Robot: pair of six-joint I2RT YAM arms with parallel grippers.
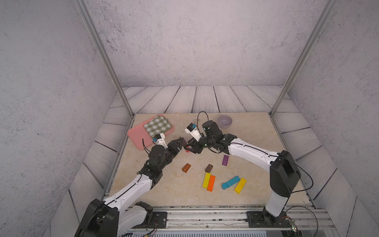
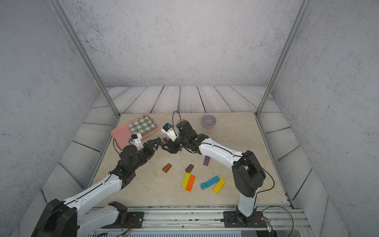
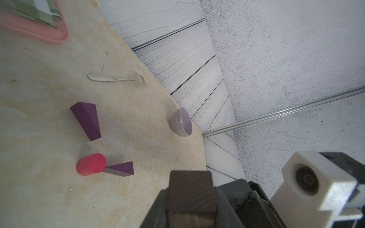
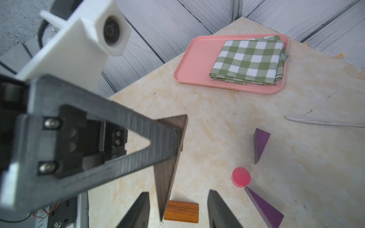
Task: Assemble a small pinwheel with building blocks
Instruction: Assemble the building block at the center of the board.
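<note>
My left gripper (image 3: 190, 199) is shut on a dark brown wedge (image 4: 171, 158), held above the table. The wedge's thin tip hangs between the fingers of my right gripper (image 4: 178, 211), which stand apart without touching it. In both top views the two grippers (image 1: 180, 143) (image 1: 187, 146) meet nose to nose. Below them stands a pink cylinder (image 3: 91, 164), with one purple wedge (image 3: 121, 169) touching it and another purple wedge (image 3: 87, 120) a little apart. Nearer the front lie an orange-brown wedge (image 1: 186, 167), a brown wedge (image 1: 209, 168), a purple block (image 1: 225, 160) and yellow, orange and blue bars (image 1: 211, 183).
A pink tray (image 1: 135, 135) with a folded green checked cloth (image 1: 157, 125) sits at the back left. A lilac bowl (image 1: 224, 121) stands at the back right, and a metal fork (image 3: 116, 78) lies between them. Metal frame posts rise at the table's back corners.
</note>
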